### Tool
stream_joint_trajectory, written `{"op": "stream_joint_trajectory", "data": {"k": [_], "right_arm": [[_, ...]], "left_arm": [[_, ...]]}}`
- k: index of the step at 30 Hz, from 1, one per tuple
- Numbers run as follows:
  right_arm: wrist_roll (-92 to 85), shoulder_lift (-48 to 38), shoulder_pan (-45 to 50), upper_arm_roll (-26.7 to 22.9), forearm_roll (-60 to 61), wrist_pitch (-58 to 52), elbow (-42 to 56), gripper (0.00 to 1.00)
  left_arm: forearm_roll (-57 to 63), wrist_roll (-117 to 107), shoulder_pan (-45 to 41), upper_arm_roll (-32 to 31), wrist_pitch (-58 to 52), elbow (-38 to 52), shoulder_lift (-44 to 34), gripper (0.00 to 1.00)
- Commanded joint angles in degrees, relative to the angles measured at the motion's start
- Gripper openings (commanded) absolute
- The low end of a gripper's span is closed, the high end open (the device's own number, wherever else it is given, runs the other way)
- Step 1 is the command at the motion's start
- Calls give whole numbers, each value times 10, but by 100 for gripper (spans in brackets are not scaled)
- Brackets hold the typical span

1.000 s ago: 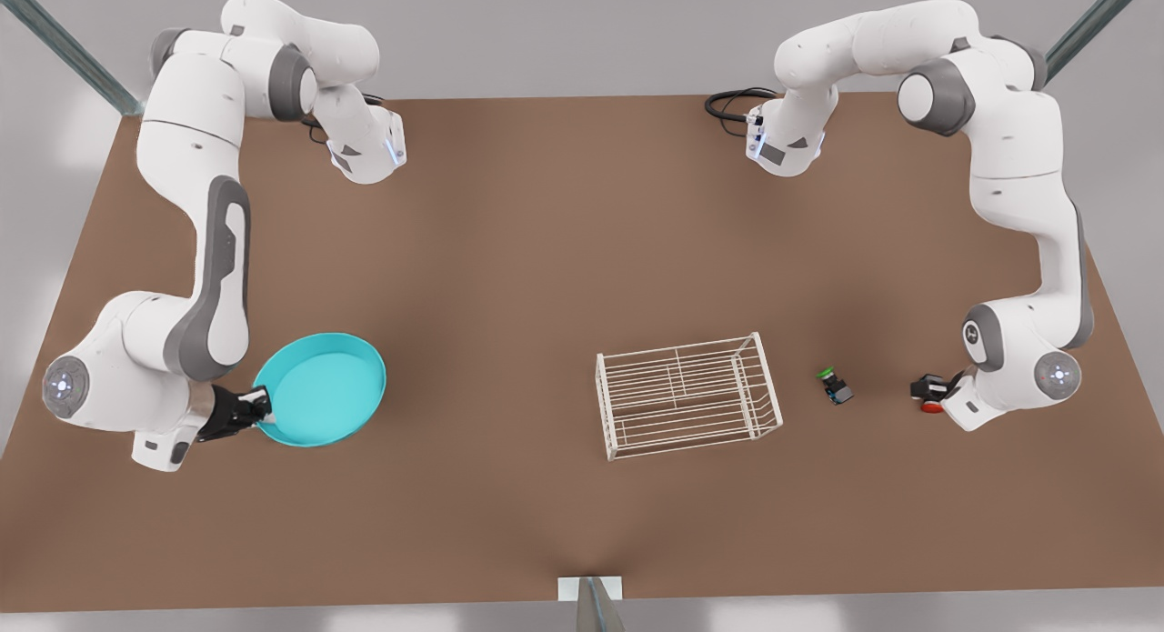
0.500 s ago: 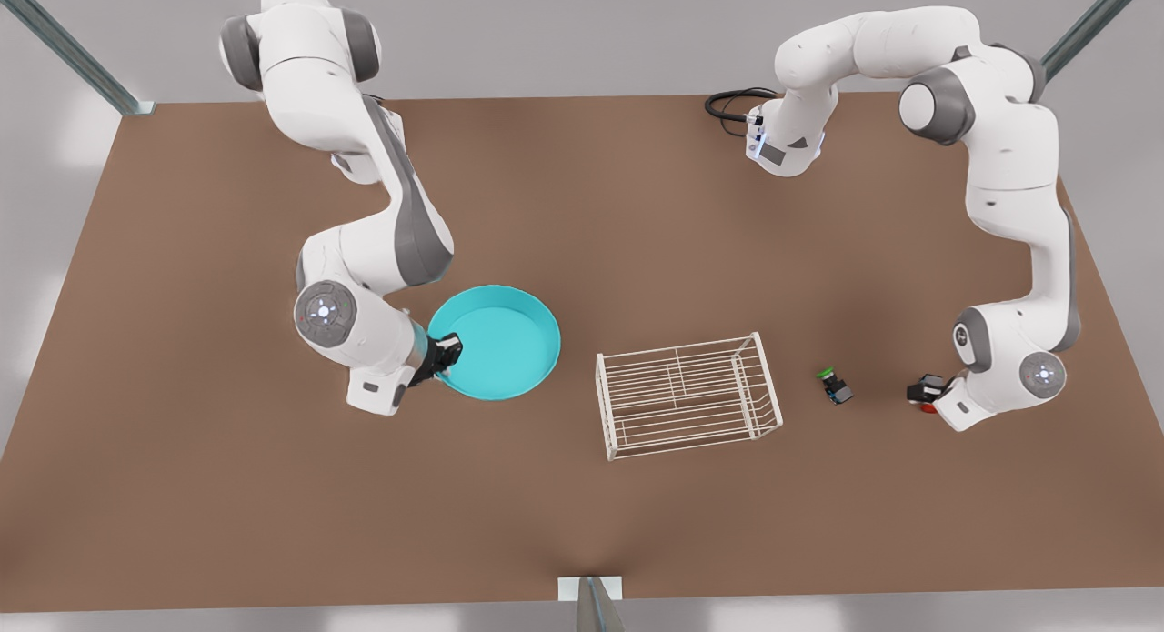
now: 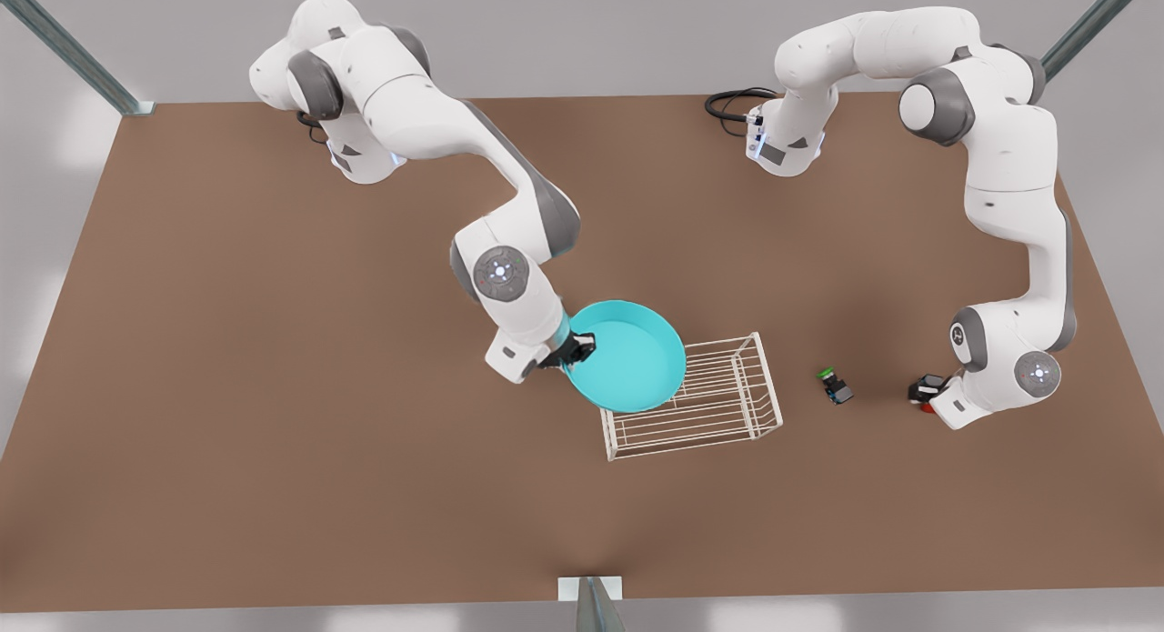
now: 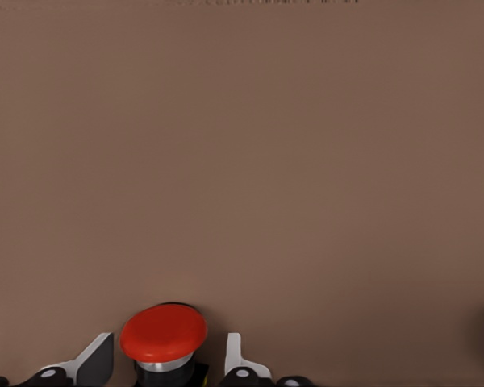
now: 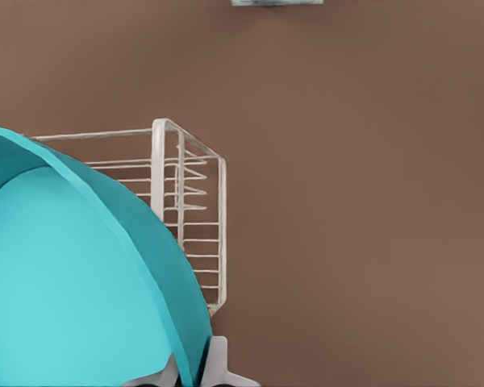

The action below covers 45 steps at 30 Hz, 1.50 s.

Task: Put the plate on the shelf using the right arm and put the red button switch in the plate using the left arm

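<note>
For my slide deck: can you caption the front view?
Right gripper carries the round turquoise plate over the white wire shelf; left gripper sits at the red button switch.

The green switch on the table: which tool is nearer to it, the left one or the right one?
Left. The left tool sits at the red switch, just beside the green switch toward the front view's right. The right tool holds the plate over the rack.
</note>
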Motion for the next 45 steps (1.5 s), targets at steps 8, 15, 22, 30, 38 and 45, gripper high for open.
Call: {"op": "stream_joint_trajectory", "data": {"k": [8,15,22,30,38,45], "right_arm": [[403,39,66,-13,-7,212,2,14],[411,49,97,-27,-7,234,2,15],[403,44,94,-28,-9,233,-6,100],[-214,-238,-259,42,-83,-285,-90,100],[-166,-254,-291,39,-159,-428,-84,100],[-158,-245,-276,54,-159,-409,-79,100]], "left_arm": [[1,4,0,0,-6,-5,-4,64],[1,4,3,0,-5,-4,-2,47],[-6,4,4,-1,-24,-3,-19,46],[-44,-33,4,-77,-86,9,-100,46],[-47,-265,4,-199,-202,68,-126,46],[-43,-448,-1,-287,-239,84,-140,46]]}}
